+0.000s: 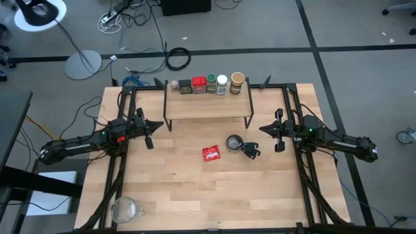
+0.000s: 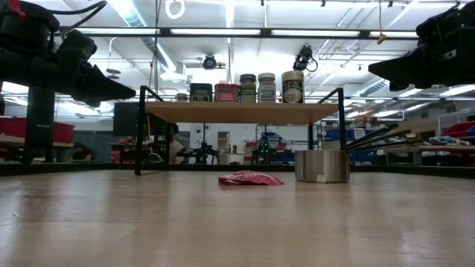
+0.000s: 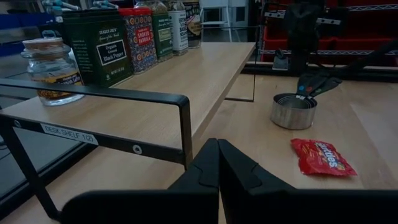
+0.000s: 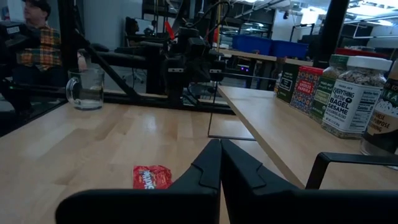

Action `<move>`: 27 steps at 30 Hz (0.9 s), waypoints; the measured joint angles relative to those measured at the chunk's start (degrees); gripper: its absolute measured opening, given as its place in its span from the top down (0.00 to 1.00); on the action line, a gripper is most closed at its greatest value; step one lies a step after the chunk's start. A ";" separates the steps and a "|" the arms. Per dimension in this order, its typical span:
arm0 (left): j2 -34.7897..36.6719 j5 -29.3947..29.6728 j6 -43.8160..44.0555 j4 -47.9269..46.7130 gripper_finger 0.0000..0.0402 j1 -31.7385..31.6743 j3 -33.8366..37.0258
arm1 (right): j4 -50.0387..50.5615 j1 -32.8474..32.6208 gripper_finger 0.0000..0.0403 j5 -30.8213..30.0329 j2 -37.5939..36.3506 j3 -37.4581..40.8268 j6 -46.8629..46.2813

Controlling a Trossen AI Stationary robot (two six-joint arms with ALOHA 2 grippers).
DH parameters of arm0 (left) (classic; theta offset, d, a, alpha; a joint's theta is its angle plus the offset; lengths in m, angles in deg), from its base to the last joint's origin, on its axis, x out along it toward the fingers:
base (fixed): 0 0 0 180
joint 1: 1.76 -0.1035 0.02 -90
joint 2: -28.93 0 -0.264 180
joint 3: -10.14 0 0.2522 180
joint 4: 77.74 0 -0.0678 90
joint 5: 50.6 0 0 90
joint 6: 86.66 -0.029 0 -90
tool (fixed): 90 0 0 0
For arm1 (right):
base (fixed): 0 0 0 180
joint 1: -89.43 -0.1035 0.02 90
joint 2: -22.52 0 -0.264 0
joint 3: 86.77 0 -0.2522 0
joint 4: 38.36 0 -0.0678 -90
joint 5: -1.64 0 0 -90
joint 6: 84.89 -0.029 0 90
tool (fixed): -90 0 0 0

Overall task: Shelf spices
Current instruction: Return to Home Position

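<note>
The shelf (image 1: 208, 107) stands at the table's far middle on its thin black legs. The spices stand in a row on their bases along its far edge: a small jar (image 3: 51, 68), a dark tin (image 1: 185, 86), a red tin (image 1: 199, 85), a green jar (image 1: 210, 83), a white-capped jar (image 1: 222, 84) and a tan-lidded jar (image 1: 237, 82). My left gripper (image 1: 160, 125) hovers shut at the shelf's left end, pointing level. My right gripper (image 1: 261, 128) hovers shut at the shelf's right end. Neither holds anything.
A flat red packet (image 1: 210, 153) and a round metal cup (image 1: 234, 142) with a black handle (image 1: 250, 151) lie on the table in front of the shelf. A glass mug (image 1: 125, 209) stands at the near left corner. A person (image 4: 37, 31) sits beyond the table.
</note>
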 joint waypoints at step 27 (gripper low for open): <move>0.00 -0.11 0.00 0.04 0.99 0.01 -0.07 | 0.00 0.00 0.96 0.00 -0.02 0.00 0.02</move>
